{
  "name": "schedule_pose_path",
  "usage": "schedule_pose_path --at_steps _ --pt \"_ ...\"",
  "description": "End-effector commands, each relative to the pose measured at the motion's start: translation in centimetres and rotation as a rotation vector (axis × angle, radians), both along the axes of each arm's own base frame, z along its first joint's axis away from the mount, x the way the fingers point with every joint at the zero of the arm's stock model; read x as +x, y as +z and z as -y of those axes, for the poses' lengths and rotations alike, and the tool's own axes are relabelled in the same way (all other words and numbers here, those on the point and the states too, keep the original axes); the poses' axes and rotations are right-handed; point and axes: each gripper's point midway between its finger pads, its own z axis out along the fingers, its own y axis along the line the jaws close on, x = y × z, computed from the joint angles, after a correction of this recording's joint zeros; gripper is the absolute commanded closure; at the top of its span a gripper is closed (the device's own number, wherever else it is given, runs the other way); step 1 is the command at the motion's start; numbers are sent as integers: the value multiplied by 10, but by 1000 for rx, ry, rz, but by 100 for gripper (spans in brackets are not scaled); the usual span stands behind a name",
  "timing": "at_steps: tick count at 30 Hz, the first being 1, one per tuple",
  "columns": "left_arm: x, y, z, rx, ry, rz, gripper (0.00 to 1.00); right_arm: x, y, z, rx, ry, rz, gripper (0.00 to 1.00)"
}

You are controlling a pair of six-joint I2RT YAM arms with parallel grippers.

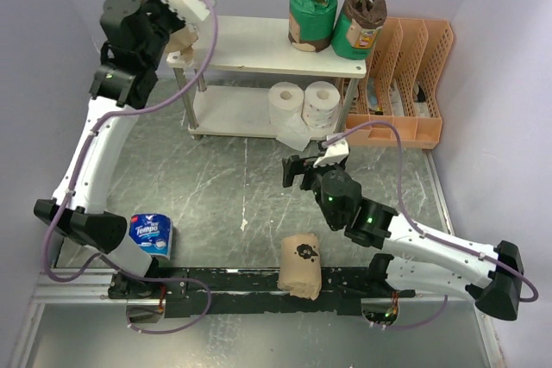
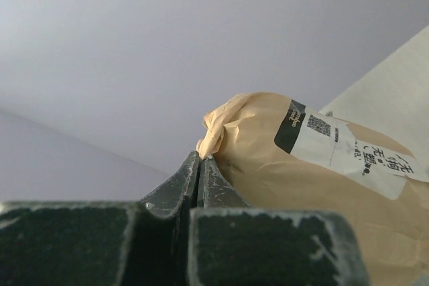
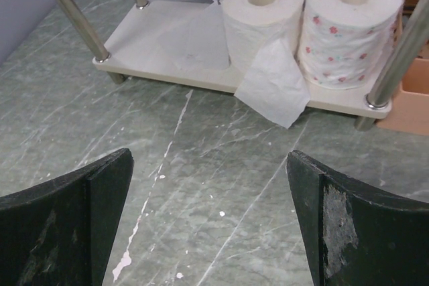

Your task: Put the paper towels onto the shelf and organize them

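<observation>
My left gripper (image 1: pixel 177 23) is raised at the shelf's (image 1: pixel 250 40) top left corner. Its jaws (image 2: pixel 200 159) are shut on the twisted wrap end of a tan-wrapped paper towel roll (image 2: pixel 315 179), which hangs by the corner (image 1: pixel 183 40). Two green-wrapped rolls (image 1: pixel 310 10) (image 1: pixel 358 23) stand on the top board's right end. Two bare white rolls (image 3: pixel 263 15) (image 3: pixel 348 25) stand on the lower board (image 3: pixel 161 45), a loose sheet (image 3: pixel 271 88) trailing off one. My right gripper (image 1: pixel 297 170) (image 3: pixel 208 159) hovers open and empty over the table before them.
A blue Tempo roll (image 1: pixel 151 237) stands by the left arm's base. Another tan roll (image 1: pixel 300 266) lies on the black rail at the front middle. An orange slotted file rack (image 1: pixel 405 84) stands right of the shelf. Metal posts (image 3: pixel 67 11) hold up the boards.
</observation>
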Motion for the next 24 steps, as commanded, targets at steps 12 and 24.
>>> schedule_pose_path --at_steps 12,24 --pt "55 -34 77 200 99 204 93 -7 24 46 46 -98 45 2" --pt "11 -25 97 95 100 94 2 -5 13 58 46 -174 31 0"
